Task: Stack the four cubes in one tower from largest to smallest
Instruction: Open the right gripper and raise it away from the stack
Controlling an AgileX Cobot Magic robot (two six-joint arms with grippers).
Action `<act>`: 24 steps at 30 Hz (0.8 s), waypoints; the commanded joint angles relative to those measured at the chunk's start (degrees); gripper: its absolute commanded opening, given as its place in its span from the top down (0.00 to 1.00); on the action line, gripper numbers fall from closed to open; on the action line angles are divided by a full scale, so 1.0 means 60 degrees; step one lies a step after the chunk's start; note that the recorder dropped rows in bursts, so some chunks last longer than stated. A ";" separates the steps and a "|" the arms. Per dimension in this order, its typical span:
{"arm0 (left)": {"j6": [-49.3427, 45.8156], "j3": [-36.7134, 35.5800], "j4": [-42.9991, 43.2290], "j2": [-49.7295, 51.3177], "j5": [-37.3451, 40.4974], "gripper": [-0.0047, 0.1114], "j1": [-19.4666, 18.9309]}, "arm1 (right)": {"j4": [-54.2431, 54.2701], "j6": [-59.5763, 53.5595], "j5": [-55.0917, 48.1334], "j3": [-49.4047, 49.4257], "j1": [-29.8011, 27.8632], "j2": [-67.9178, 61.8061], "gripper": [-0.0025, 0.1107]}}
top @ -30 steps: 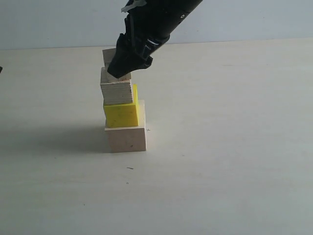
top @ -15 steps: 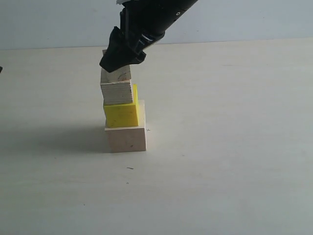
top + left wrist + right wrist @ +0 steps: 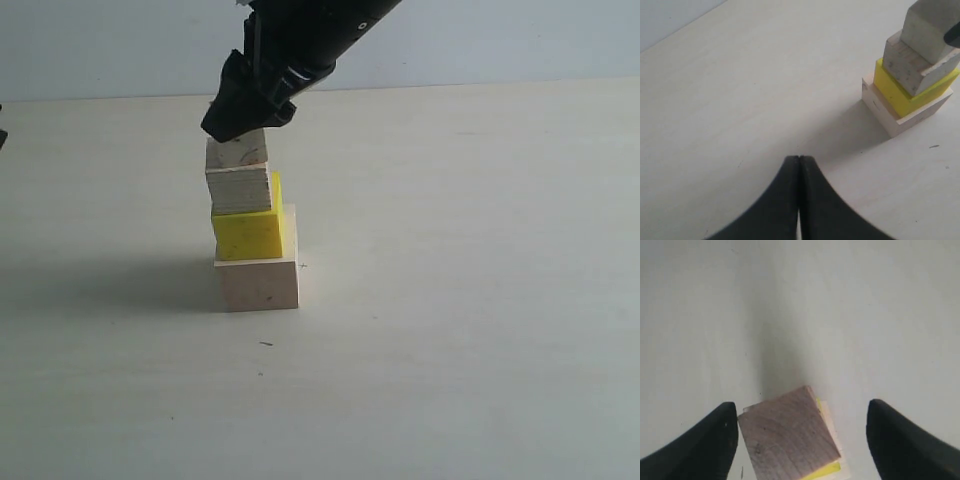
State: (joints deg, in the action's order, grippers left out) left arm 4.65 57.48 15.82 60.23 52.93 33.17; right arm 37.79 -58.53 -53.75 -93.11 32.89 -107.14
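Right gripper (image 3: 801, 407) over your 4-cube tower (image 3: 250, 230)
Fingers (image 3: 710, 445) spread wide around the top cube (image 3: 922, 27), holding nothing; left gripper (image 3: 799, 162) pinched closed, empty, well apart.

At the top of the exterior frame, your right arm (image 3: 330, 25) is glossy black and blocky, with one small pale dot on its casing. Your right gripper (image 3: 243, 122) ends in dark wedge fingers (image 3: 710, 440) — your left gripper (image 3: 799, 162) shows two black, smoothly curved ones.

No legible text, labels, brands, numbers or signs in any view; nothing printed on tower (image 3: 245, 190) or worktop (image 3: 450, 300); dark specks (image 3: 265, 343) on worktop, not characters.
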 commanded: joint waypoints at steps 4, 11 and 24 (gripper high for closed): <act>0.0036 -0.0027 0.0011 0.0029 -0.0136 0.96 -0.0020 | 0.0170 0.0017 0.0203 0.0032 0.0013 0.0057 0.37; 0.0036 -0.0027 0.0011 0.0029 -0.0136 0.96 -0.0020 | 0.0208 0.0017 0.0203 0.0032 0.0013 0.0057 0.37; 0.0036 -0.0027 0.0011 0.0029 -0.0136 0.96 -0.0020 | 0.0208 0.0038 0.0376 0.0032 0.0013 0.0057 0.37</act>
State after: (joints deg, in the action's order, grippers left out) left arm 4.65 57.48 15.82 60.23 52.79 33.17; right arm 38.48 -58.28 -52.31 -93.11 32.89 -107.14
